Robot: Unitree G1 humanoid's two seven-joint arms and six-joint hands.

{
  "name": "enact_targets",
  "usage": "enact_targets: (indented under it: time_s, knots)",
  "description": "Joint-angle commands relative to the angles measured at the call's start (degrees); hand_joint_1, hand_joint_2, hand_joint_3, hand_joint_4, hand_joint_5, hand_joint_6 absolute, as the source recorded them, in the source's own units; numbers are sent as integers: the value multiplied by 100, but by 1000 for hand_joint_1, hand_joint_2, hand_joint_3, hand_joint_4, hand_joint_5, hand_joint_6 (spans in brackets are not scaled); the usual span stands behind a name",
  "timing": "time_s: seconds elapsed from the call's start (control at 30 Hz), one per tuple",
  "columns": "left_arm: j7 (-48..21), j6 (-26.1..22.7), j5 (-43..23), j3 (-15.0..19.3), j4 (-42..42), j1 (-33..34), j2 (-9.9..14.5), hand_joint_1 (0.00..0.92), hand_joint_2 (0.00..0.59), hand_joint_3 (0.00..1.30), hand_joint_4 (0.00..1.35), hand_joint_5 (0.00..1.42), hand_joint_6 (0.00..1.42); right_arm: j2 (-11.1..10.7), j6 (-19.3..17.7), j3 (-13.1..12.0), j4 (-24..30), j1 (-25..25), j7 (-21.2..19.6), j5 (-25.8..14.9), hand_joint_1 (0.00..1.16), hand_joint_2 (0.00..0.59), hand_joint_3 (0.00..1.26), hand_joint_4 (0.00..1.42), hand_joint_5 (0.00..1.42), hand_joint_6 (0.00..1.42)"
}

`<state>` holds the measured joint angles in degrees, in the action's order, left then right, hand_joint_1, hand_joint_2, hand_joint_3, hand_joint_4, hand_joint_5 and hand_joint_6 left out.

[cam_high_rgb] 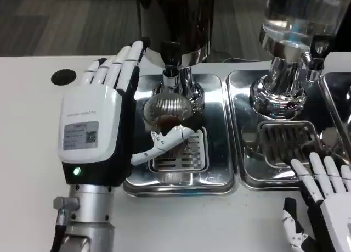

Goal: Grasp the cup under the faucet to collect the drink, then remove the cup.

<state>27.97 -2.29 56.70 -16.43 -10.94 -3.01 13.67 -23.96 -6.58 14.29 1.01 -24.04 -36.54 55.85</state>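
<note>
A ribbed clear cup (167, 110) with dark drink in its bottom stands on the drip grate (186, 158) right under the black faucet (171, 65) of the dark dispenser. My left hand (104, 120) is at the cup's left side; its thumb wraps across the cup's front and its straight fingers reach up along the far left side, but it is open and does not hold the cup. My right hand (323, 197) rests open at the lower right, its fingertips on the edge of the right tray.
Two shiny metal trays (219, 180) sit side by side. A second dispenser with a clear tank (296, 21) stands on a chrome foot on the right tray, with its own grate (288, 139). A black round hole (63, 77) marks the table at left.
</note>
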Motion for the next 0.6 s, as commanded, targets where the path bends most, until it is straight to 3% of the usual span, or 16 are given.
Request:
enact_targets:
  time_s: [0.03, 0.2, 0.27, 0.43, 0.6]
  knots:
    - [24, 83, -74, 243, -300, -483, 188, 0, 43, 129, 0, 194, 175, -27, -24, -46, -32, 6, -28, -66, 178, 554, 134, 0, 0, 0]
    - [224, 321, -180, 499, -399, -1200, 350, 0, 37, 128, 0, 181, 154, -59, -45, -51, 88, 59, 53, -101, 175, 540, 125, 0, 0, 0]
    - [177, 468, -299, 602, -268, -1385, 506, 0, 35, 105, 0, 164, 142, -77, -53, -42, 161, 93, 108, -109, 217, 499, 106, 0, 0, 0]
    - [241, 718, -473, 815, 80, -1799, 798, 0, 34, 81, 0, 154, 121, -155, -198, -96, 365, 334, 598, -405, 286, 428, 67, 0, 0, 0]
    - [420, 827, -483, 909, 414, -2047, 864, 0, 25, 77, 0, 145, 113, -162, -190, -258, 699, 613, 1382, -911, 325, 361, 2, 0, 0, 0]
